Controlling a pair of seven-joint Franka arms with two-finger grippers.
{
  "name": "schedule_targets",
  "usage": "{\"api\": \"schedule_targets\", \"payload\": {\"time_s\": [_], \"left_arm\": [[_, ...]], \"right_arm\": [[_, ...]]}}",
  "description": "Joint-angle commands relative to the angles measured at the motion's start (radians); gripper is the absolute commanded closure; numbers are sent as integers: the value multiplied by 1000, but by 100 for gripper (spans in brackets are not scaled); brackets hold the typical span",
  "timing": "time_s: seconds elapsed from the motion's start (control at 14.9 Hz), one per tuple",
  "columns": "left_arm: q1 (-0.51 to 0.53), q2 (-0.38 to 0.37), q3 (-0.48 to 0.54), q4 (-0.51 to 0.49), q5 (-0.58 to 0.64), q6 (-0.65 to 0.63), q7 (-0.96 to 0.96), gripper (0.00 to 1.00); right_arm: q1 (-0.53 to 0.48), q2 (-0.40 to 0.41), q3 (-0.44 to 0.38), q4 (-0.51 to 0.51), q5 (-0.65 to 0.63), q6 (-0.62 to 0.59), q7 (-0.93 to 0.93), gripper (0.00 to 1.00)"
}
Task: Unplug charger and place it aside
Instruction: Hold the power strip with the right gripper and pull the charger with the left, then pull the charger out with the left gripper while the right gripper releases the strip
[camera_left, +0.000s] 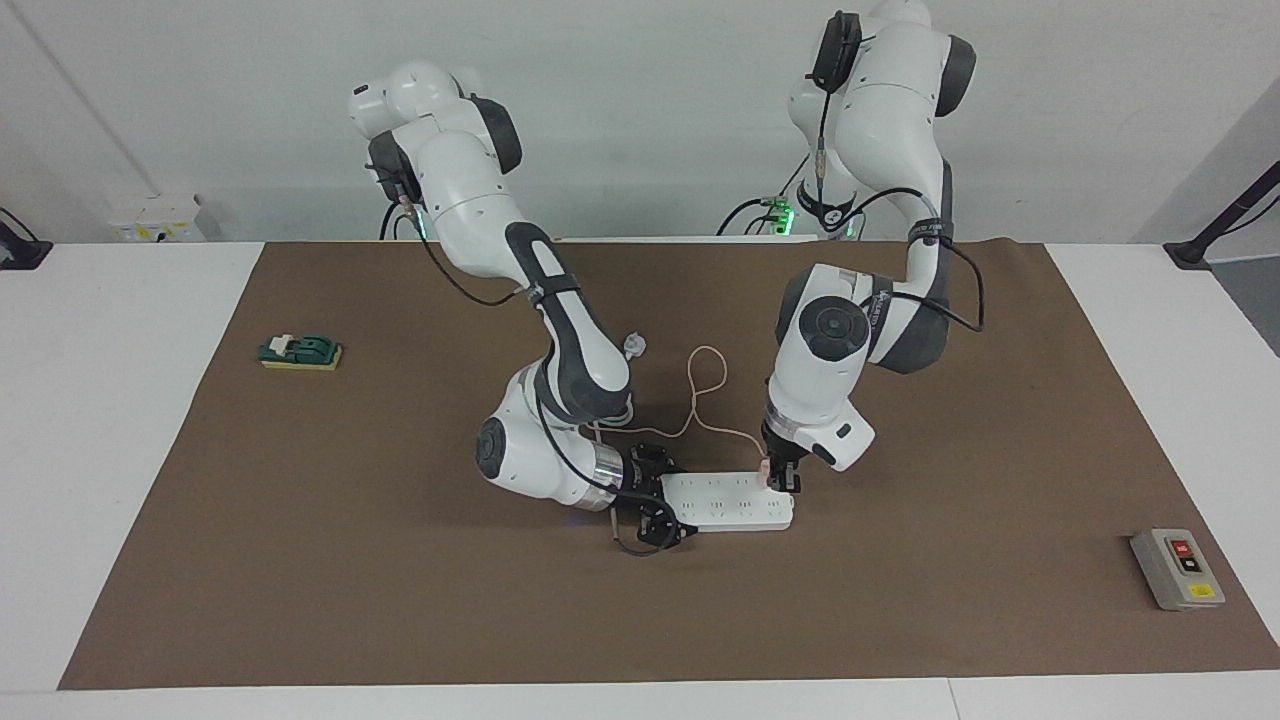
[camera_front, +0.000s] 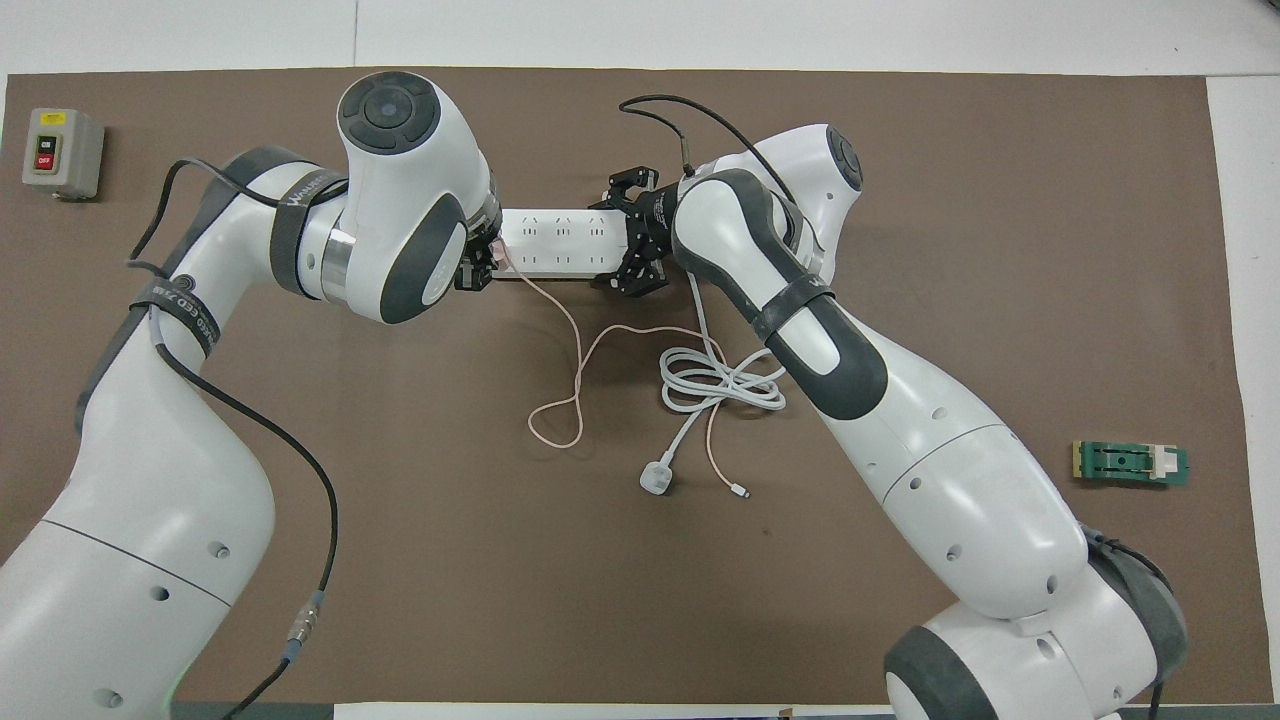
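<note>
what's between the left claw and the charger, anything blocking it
Nothing visible. The left claw is already down at the charger, at the power strip end toward the left arm. The right claw is at the strip's other end, out of the way.

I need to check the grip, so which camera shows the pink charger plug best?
The facing view: the charger shows on the power strip at the left gripper. Overhead, the left arm hides nearly all of it except the cable.

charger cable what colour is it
Pale pink; the charger cable shows best in the overhead view.
</note>
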Motion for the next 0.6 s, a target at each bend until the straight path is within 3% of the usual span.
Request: {"api": "schedule_targets", "payload": {"time_s": [0.0,0.34,0.47,0.54], "left_arm": [[14,-140,14,-18,-59,-146,81,100],[17,-177,18,74,-87,-350,156,100],[16,-198,21,77,-87,-360,234,100],[14,-212,23,74,-88,-358,309,100]], "right_arm": [[13,-10,6,-62,22,24,-63,84],[13,-10,6,-60,22,24,-61,79],[15,-24,6,-60,22,21,-56,61],[15,-26,6,-60,23,21,-50,44]]}}
